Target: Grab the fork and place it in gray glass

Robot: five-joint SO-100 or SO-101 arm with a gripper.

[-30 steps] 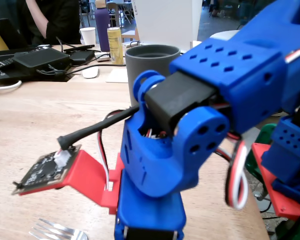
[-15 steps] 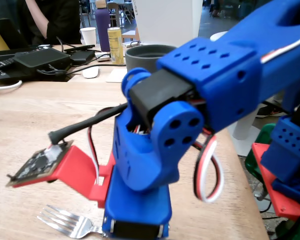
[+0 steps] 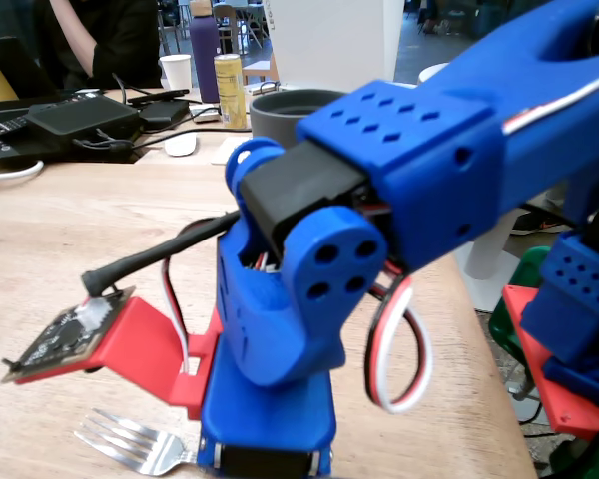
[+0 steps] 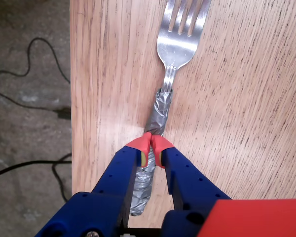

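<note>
Hovering over the fork's taped handle, the claw (image 4: 150, 148) is sitting closed and empty near the desk (image 4: 237, 98) edge. Gray glass (image 3: 290, 115) is waiting farther back behind the arm.

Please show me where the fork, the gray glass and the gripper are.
fork (image 4: 180, 47), wrist view, on the metal head below the tines.
gray glass (image 3: 280, 120), fixed view, on its wall under the rim.
gripper (image 4: 151, 148), wrist view, between the red fingertips closed above the taped handle.
</note>
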